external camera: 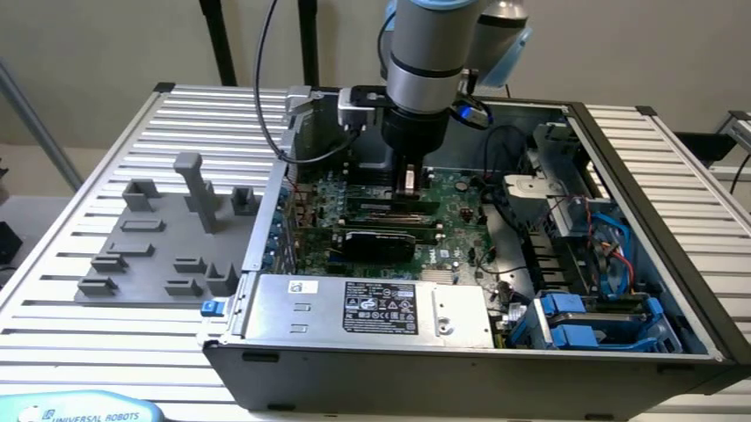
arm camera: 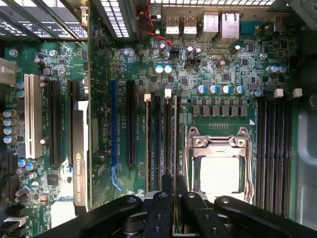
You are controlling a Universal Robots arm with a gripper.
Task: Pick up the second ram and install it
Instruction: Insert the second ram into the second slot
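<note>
My gripper (external camera: 406, 186) reaches down into the open computer case, just above the motherboard (external camera: 452, 230). In the wrist view its two black fingers (arm camera: 166, 191) stand close together, shut on a thin dark stick seen edge-on, the second ram (arm camera: 175, 139). The stick runs along the group of long black memory slots (arm camera: 157, 139) beside the CPU socket (arm camera: 219, 168). White latches (arm camera: 167, 92) mark the far ends of these slots. I cannot tell whether the stick is seated in a slot or held just above it.
A graphics card (arm camera: 80, 153) stands in an expansion slot on the other side. More memory slots (arm camera: 275, 148) lie beyond the socket. The power supply (external camera: 364, 308) and blue drive bays (external camera: 586, 321) fill the case front. A grey fixture plate (external camera: 164, 237) lies on the exterior view's left.
</note>
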